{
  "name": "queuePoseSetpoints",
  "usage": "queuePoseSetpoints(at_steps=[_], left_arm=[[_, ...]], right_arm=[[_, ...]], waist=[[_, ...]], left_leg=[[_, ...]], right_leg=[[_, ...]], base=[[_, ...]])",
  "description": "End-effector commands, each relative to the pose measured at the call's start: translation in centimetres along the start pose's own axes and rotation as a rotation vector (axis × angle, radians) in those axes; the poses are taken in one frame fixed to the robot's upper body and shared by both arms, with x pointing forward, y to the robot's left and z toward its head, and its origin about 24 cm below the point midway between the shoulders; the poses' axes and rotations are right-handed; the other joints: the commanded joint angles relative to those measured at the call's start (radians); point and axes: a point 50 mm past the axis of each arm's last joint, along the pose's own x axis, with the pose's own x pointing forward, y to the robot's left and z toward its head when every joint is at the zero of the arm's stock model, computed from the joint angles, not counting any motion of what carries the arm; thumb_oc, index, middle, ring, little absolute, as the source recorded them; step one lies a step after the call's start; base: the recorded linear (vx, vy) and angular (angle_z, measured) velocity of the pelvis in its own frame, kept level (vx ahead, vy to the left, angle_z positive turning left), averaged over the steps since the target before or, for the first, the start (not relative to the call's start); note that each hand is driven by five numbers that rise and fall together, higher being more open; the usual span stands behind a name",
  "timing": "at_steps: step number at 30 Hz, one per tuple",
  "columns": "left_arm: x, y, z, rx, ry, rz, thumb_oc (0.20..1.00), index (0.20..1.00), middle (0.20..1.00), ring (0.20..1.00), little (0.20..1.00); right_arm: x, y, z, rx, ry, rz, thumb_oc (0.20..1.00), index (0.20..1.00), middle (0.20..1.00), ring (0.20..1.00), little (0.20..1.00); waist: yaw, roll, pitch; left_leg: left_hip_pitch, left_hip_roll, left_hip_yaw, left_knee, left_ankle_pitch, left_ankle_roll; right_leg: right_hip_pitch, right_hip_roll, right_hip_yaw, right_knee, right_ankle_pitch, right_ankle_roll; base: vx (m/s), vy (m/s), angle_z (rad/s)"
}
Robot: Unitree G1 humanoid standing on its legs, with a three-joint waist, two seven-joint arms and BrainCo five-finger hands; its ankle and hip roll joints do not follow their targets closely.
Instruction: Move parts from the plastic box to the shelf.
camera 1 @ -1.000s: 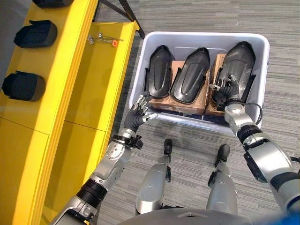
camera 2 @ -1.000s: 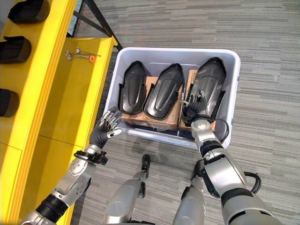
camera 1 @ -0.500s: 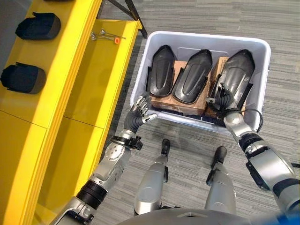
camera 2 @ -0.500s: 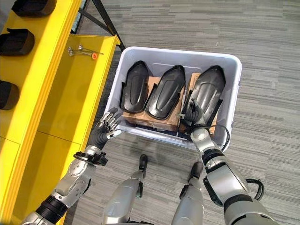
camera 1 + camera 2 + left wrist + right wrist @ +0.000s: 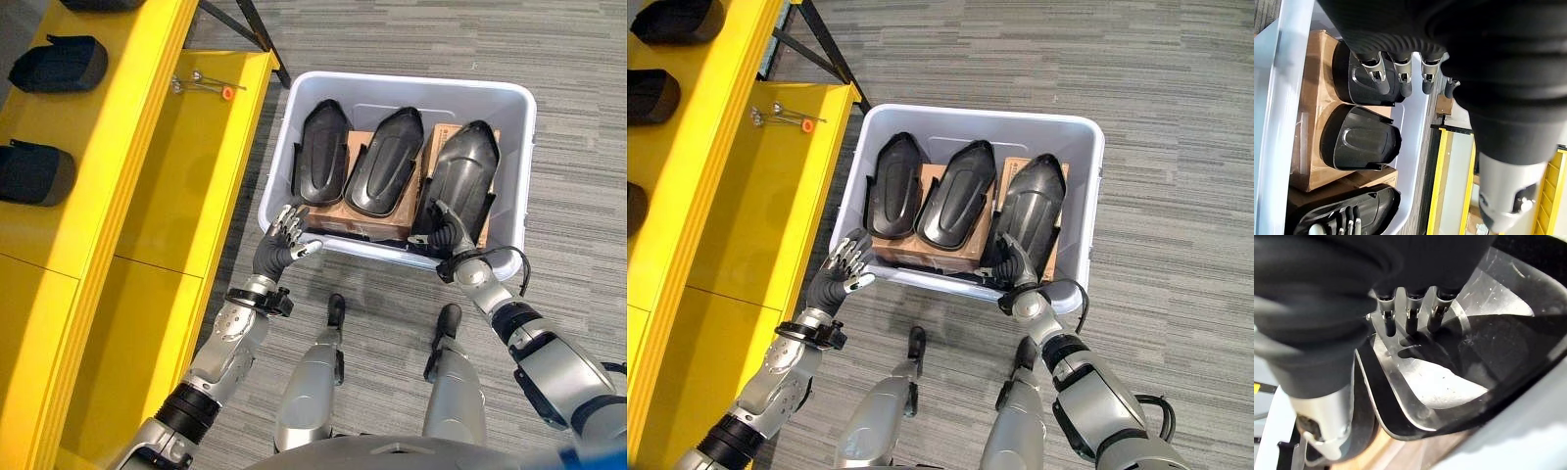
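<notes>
Right hand (image 5: pixel 446 238) is laid with relaxed fingers on the black part (image 5: pixel 458 184) at the box's (image 5: pixel 524 157) 5 o'clock, ready for gripping; left hand (image 5: pixel 279 245), spread, is kept outside at 8 o'clock.

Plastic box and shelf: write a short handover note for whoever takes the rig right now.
Left hand: open, empty, hovering outside the near left corner of the plastic box.
Right hand: fingers on the near end of the right-most black part; no closed grasp visible.
In the box: three black parts leaning on cardboard cartons, including the left part and the middle part.
Done: similar dark parts already sit on the yellow shelf.
Left: grasp the right-most part, carry it to the shelf, then the other two.
</notes>
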Motion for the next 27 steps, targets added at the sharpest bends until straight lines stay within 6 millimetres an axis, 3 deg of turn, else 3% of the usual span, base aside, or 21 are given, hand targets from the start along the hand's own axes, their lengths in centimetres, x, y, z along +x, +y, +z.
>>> queuePoseSetpoints(at_steps=[1, 8, 14, 21, 27], left_arm=[[0.0, -0.2, 3.6, 0.034, -0.178, -0.030, 1.000, 1.000, 1.000, 1.000, 1.000], [-0.2, 0.4, 4.2, 0.044, -0.198, -0.006, 1.000, 1.000, 1.000, 1.000, 1.000], [-0.5, 1.1, 4.7, 0.057, -0.207, 0.019, 1.000, 1.000, 1.000, 1.000, 1.000], [-1.0, 1.8, 5.2, 0.084, -0.214, 0.040, 1.000, 1.000, 1.000, 1.000, 1.000], [-1.3, 2.1, 5.0, 0.096, -0.212, 0.069, 1.000, 1.000, 1.000, 1.000, 1.000]], right_arm=[[-1.5, 2.3, -1.6, -0.027, 0.040, 0.134, 1.000, 1.000, 1.000, 1.000, 1.000], [-0.9, -0.6, 4.4, 0.020, -0.241, 0.090, 1.000, 1.000, 1.000, 1.000, 1.000], [-2.0, -3.9, 9.4, 0.058, -0.494, 0.022, 1.000, 1.000, 1.000, 1.000, 1.000], [-5.7, -6.9, 12.8, 0.068, -0.743, -0.058, 1.000, 1.000, 1.000, 1.000, 1.000], [-8.0, -8.3, 13.2, 0.160, -0.826, -0.221, 1.000, 1.000, 1.000, 1.000, 1.000]], waist=[[0.012, -0.038, 0.043], [-0.007, -0.072, 0.045], [-0.024, -0.097, 0.042], [-0.045, -0.126, 0.029], [-0.061, -0.137, 0.024]], left_leg=[[-0.012, 0.053, 0.020, 0.069, -0.044, -0.019], [-0.005, 0.063, 0.029, 0.072, -0.050, -0.022], [-0.004, 0.068, 0.033, 0.072, -0.050, -0.023], [-0.004, 0.073, 0.038, 0.078, -0.057, -0.021], [-0.003, 0.076, 0.046, 0.083, -0.061, -0.022]], right_leg=[[0.059, -0.041, 0.067, -0.022, 0.009, 0.033], [0.057, -0.038, 0.073, -0.021, 0.014, 0.035], [0.059, -0.034, 0.077, -0.026, 0.019, 0.035], [0.060, -0.031, 0.082, -0.029, 0.022, 0.037], [0.053, -0.028, 0.093, -0.028, 0.023, 0.039]], base=[[0.00, 0.000, 0.00], [-0.01, -0.001, -0.04], [-0.01, 0.001, -0.05], [0.00, -0.002, -0.05], [0.00, 0.000, -0.02]])
